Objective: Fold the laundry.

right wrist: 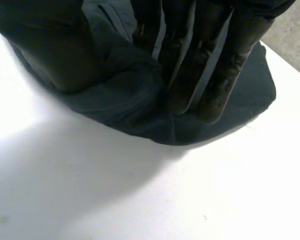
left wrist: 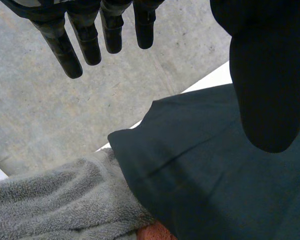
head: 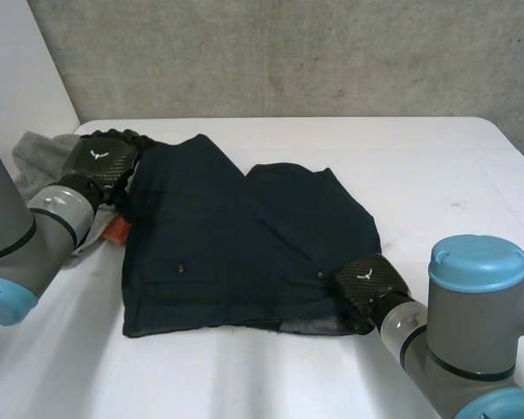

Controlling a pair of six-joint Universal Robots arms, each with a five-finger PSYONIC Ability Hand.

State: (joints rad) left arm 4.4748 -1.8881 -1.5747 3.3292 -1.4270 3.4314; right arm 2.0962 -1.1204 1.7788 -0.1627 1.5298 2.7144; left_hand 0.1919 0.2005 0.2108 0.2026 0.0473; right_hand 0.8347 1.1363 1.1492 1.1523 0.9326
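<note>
A dark navy garment (head: 236, 236) lies spread flat on the white table (head: 419, 175). My left hand (head: 100, 161) hovers over its far left corner, fingers (left wrist: 65, 47) straight and apart from the thumb, holding nothing; the corner of the garment (left wrist: 205, 175) lies below the palm. My right hand (head: 371, 279) is at the garment's near right corner. There its fingers (right wrist: 215, 75) and thumb (right wrist: 55, 45) pinch a bunched fold of the dark cloth (right wrist: 125, 95) between them, low on the table.
A grey towel (head: 39, 153) lies crumpled at the table's far left edge, touching the garment's corner, its pile close under my left hand (left wrist: 50, 200). Something orange (head: 118, 231) peeks out between towel and garment. A concrete wall stands behind the table.
</note>
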